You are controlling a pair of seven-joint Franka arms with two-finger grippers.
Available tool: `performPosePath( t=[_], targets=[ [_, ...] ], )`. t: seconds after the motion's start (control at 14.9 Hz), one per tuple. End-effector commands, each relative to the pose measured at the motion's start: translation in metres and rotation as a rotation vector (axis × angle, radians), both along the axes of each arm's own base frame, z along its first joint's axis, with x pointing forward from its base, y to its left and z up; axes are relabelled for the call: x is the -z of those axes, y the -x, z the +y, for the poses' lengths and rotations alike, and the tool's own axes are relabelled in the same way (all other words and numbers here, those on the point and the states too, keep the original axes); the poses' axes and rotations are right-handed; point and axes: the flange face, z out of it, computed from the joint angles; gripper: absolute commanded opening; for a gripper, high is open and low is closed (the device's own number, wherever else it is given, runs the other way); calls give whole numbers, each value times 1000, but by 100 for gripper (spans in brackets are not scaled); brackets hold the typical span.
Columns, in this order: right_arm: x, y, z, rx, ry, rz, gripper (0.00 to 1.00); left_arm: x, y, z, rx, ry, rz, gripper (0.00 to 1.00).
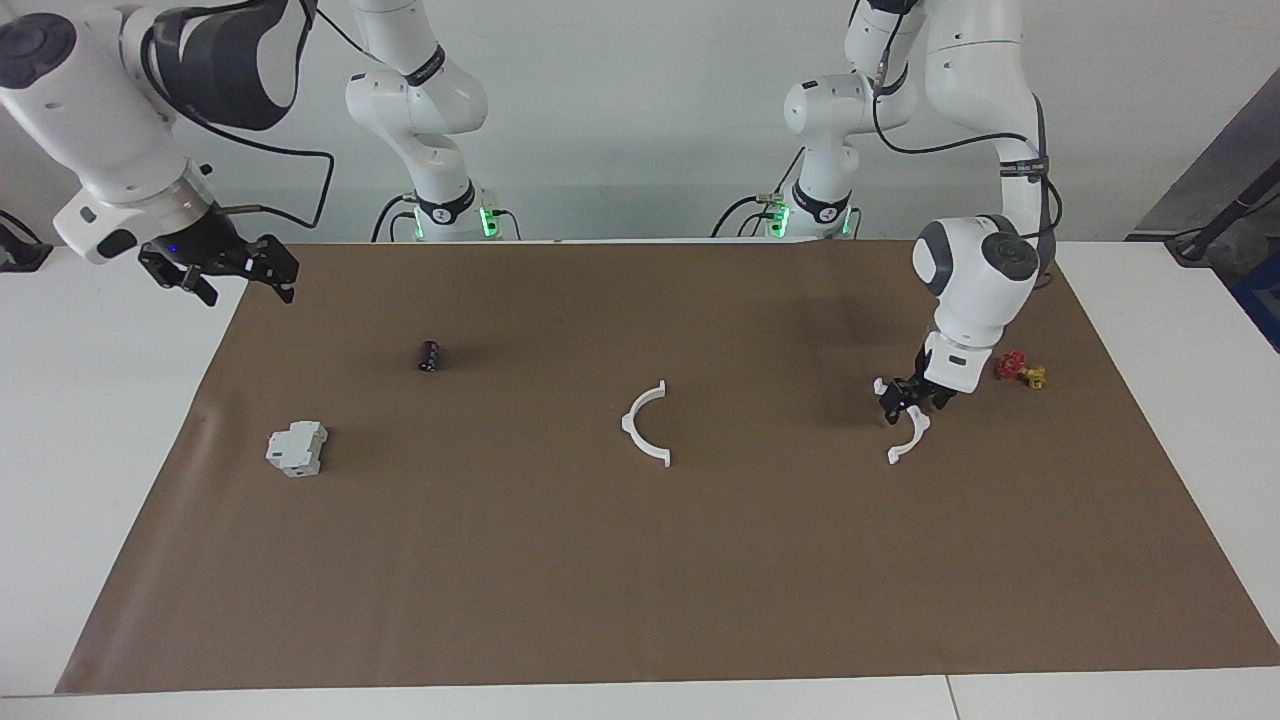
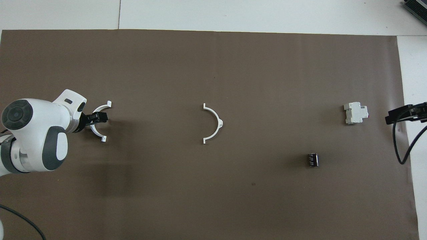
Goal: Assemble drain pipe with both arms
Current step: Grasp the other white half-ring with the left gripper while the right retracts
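Observation:
The drain pipe lies as two separate white half-ring arcs on the brown mat point(image 1: 640, 580). One arc point(image 1: 627, 422) rests at the mat's middle, also in the overhead view point(image 2: 218, 121). The other arc point(image 1: 908, 445) lies toward the left arm's end, also in the overhead view point(image 2: 97, 133). My left gripper point(image 1: 908, 398) is down at the middle of this arc, also in the overhead view point(image 2: 96, 118). My right gripper point(image 1: 225, 268) is open and empty, raised over the mat's edge at the right arm's end, where it is moving; it also shows in the overhead view point(image 2: 402, 113).
A grey-white boxy block point(image 1: 297, 448) point(image 2: 356, 113) and a small black cylinder point(image 1: 429, 355) point(image 2: 313, 159) lie toward the right arm's end. A small red and yellow object point(image 1: 1020, 372) sits beside the left gripper.

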Motion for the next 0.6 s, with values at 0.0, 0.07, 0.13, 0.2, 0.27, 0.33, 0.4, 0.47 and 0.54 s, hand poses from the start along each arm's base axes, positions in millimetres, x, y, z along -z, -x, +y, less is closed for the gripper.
performPosePath(
  t=[0.0,0.07,0.13,0.2,0.27,0.33,0.4,0.47,0.54],
  targets=[
    [-25,-2,26,35,27,22,100,2,3,1,-11,4,-14,30],
    [-31,-1,27,95,23,22,100,0,2,0,-7,4,-17,10],
    [-31,-2,26,111,23,16,100,0,2,0,-4,3,-15,0],
    [-28,-2,24,111,21,20,100,-1,1,-2,1,3,-14,0],
    [-28,-1,24,107,21,21,100,-2,1,-3,3,3,-14,0],
    [-26,1,26,75,22,26,100,-3,-1,-5,7,3,-15,0],
    [-20,4,23,32,27,44,100,-10,-6,-8,8,4,-24,0],
    [-19,9,17,3,22,47,100,-18,-10,-14,10,6,-24,0],
    [-17,10,12,-16,18,40,100,-31,-16,-34,40,6,-21,0]
  ],
)
